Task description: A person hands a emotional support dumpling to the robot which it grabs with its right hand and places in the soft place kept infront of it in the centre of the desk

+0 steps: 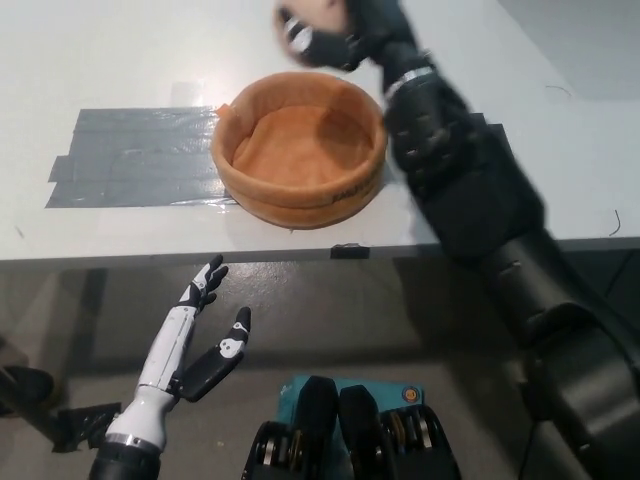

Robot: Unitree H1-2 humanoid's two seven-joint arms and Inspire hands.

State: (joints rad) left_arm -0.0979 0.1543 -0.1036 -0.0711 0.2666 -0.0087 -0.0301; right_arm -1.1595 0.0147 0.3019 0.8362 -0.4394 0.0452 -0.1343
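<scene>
Holding the dumpling (303,28) in its fingers, your right hand (340,35) hangs behind the orange basket (300,190); next, lower and release inside, left hand (200,345) resting open below the bench (120,70).

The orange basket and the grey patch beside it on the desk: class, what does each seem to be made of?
The orange basket: probably plush fabric over padding, matte and fuzzy, with a thick rounded rim that looks soft. The grey patch: likely strips of duct tape, slightly glossy, with overlapping bands and uneven ends lying flat on the white desk.

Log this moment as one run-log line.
right hand: shut on dumpling, above far rim of orange plush basket | left hand: open, idle below desk edge | placement: not yet done
</scene>
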